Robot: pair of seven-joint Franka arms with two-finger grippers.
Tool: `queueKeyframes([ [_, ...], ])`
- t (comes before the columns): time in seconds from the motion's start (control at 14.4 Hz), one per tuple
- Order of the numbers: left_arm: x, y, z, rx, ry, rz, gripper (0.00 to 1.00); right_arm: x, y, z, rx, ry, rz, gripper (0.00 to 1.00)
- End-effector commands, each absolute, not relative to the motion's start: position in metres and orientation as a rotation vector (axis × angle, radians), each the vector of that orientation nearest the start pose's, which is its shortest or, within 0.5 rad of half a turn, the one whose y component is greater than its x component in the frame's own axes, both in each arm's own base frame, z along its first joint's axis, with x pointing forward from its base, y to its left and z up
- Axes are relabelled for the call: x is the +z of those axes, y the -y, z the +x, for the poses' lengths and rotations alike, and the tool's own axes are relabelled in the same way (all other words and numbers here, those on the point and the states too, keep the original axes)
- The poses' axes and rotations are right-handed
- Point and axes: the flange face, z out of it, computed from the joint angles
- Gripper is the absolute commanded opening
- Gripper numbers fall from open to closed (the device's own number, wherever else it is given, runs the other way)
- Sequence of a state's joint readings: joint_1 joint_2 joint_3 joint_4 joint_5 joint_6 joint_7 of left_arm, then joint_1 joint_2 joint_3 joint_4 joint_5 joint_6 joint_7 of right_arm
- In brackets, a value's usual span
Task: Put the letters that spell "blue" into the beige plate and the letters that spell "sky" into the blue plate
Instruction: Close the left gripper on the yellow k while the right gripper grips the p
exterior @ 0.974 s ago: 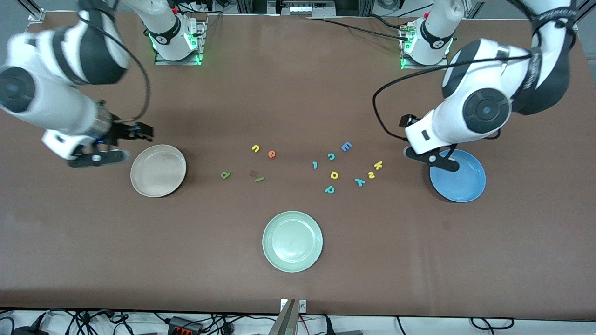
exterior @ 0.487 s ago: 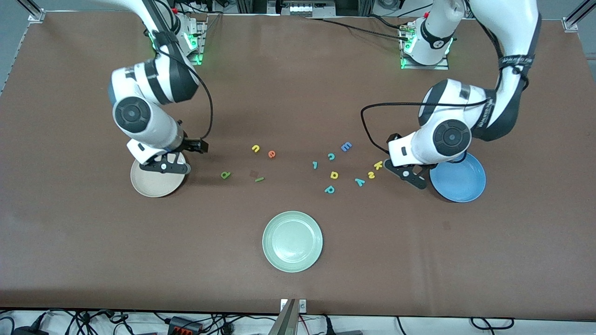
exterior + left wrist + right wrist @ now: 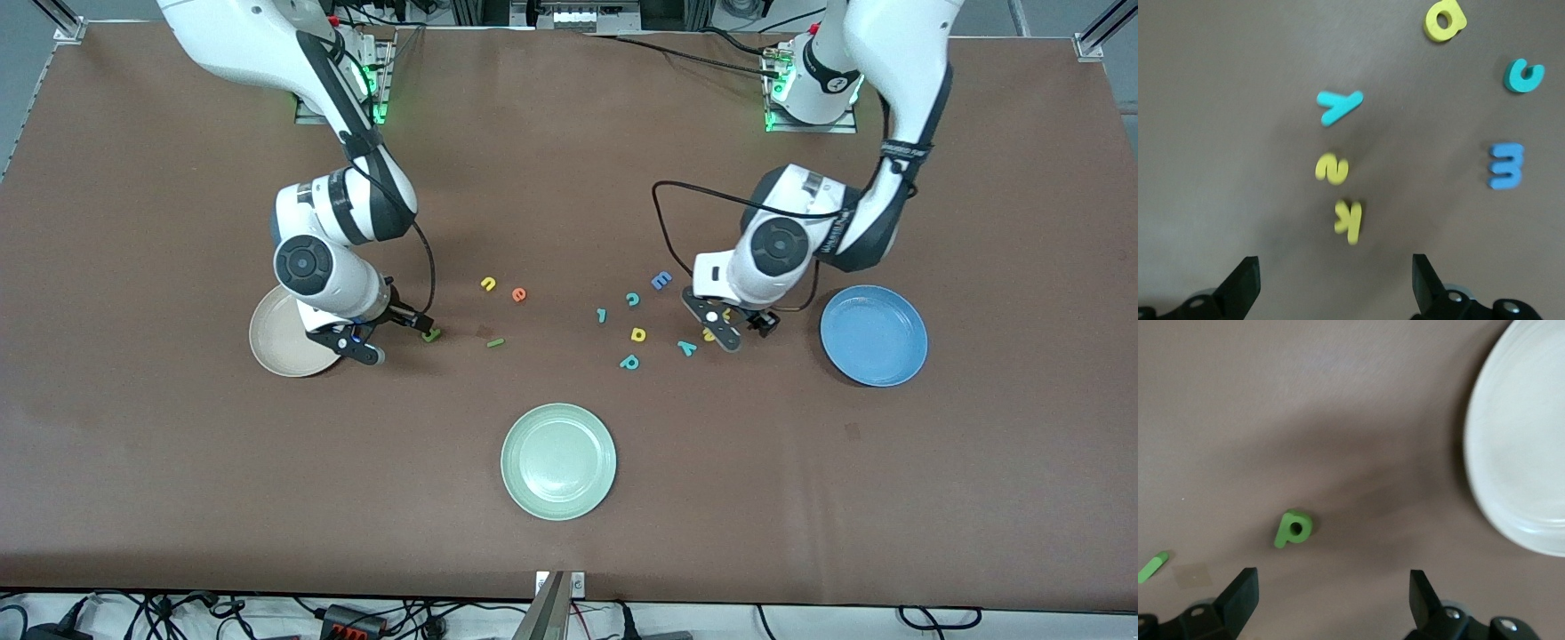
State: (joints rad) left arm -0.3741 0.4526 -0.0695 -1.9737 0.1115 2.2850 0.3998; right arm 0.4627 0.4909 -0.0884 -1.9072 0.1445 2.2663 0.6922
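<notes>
Counter (image 3: 569,178) carries everything; no letter is sorted yet, both target plates empty, all seven moves left.

Beige plate (image 3: 277,342) lies toward the right arm's end, partly covered by that arm. Blue plate (image 3: 874,335) lies toward the left arm's end. Pale green plate (image 3: 558,460) sits nearest the front edge, mid-counter, not part of the job.

Right gripper (image 3: 1331,603) hangs low over the dark green b (image 3: 432,335), jaws spread wide, holding nothing. The b is just beside the beige plate. Likely first pick.

Left gripper (image 3: 1335,283) hangs over the sky cluster, jaws wide apart, empty. Yellow k (image 3: 1349,220), yellow s (image 3: 1331,168) and teal y (image 3: 1339,107) lie in a line beneath it, between the counter's middle and the blue plate.

Remaining "blue" letters mid-counter: green l (image 3: 495,342), yellow u (image 3: 488,284), orange e (image 3: 518,294).

Distractors nearby: blue m (image 3: 661,280), teal c (image 3: 632,299), yellow a/d shape (image 3: 638,334), teal p (image 3: 629,362), and a small teal piece (image 3: 602,315) I can't read.
</notes>
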Motion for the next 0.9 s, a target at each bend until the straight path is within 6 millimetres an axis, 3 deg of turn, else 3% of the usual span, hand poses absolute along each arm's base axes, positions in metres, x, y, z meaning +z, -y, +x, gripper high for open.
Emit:
queueKeyframes([
  [0.0,0.203,0.251,0.544,0.162,-1.43,-2.709,1.0,0.217,-0.24,0.573,0.202,-0.684,-3.061,0.86],
  [0.14,0.192,0.25,0.537,0.19,-1.447,-2.701,1.0,0.204,-0.253,0.569,0.174,-0.711,-3.056,0.78],
  [0.35,0.17,0.249,0.524,0.172,-1.469,-2.701,0.97,0.199,-0.268,0.568,0.121,-0.774,-3.042,0.78],
  [0.49,0.17,0.25,0.525,0.16,-1.477,-2.697,0.77,0.202,-0.26,0.577,0.106,-0.801,-3.029,0.78],
  [0.7,0.171,0.248,0.527,0.15,-1.567,-2.6,0.36,0.187,-0.254,0.579,0.124,-0.82,-3.038,0.75],
  [0.83,0.172,0.246,0.528,0.154,-1.592,-2.586,0.23,0.182,-0.258,0.577,0.13,-0.815,-3.045,0.74],
])
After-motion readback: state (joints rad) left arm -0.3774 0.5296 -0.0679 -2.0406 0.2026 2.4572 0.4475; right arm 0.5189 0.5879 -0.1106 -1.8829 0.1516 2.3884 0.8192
